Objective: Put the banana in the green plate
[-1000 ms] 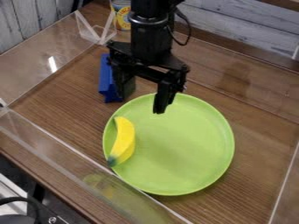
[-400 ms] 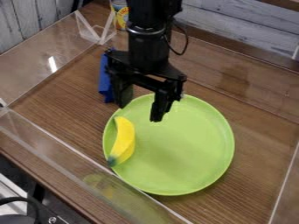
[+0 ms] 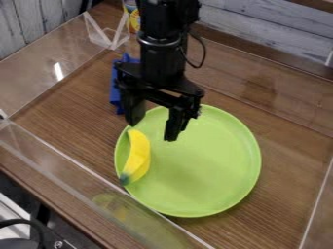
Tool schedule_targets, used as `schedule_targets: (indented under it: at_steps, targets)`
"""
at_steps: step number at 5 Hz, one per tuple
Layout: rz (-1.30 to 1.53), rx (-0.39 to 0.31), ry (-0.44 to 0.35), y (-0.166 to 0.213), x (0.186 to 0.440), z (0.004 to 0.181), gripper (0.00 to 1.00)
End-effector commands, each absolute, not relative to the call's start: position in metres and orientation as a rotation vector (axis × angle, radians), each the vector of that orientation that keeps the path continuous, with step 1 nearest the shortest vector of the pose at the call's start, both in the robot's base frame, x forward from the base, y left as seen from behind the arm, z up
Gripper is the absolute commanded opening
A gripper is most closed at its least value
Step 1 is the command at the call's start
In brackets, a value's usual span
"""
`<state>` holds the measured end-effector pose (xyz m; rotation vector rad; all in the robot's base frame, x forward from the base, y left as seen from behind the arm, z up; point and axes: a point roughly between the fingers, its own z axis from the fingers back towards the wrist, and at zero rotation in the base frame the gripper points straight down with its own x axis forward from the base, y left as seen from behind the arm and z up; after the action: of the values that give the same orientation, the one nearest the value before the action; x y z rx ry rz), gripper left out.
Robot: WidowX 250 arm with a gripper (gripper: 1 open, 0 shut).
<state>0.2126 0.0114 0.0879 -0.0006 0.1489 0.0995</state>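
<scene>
Blue block (image 3: 117, 86) seen behind the claw (image 3: 154, 119), partly hidden by it. Clear panel (image 3: 97, 180) seen along the near side. Arm (image 3: 166, 44) pointed down; claw spread wide above the green plate's (image 3: 208, 165) far edge, nothing gripped. Banana (image 3: 136, 156) laid inside plate, by rim. Wooden desk (image 3: 279, 112), white plank wall (image 3: 279, 29) behind.

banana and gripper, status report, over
gripper open, nothing held; banana lying on green plate, near its left rim in view; nothing seen lying on top of banana
</scene>
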Motion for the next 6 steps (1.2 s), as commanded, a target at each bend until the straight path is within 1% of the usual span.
schedule_targets:
  at_steps: [1,6]
  targets:
    - [0.109,-0.001,0.143,0.014,0.213,0.087,1.0]
    - [0.131,-0.013,0.175,0.022,0.205,0.072,1.0]
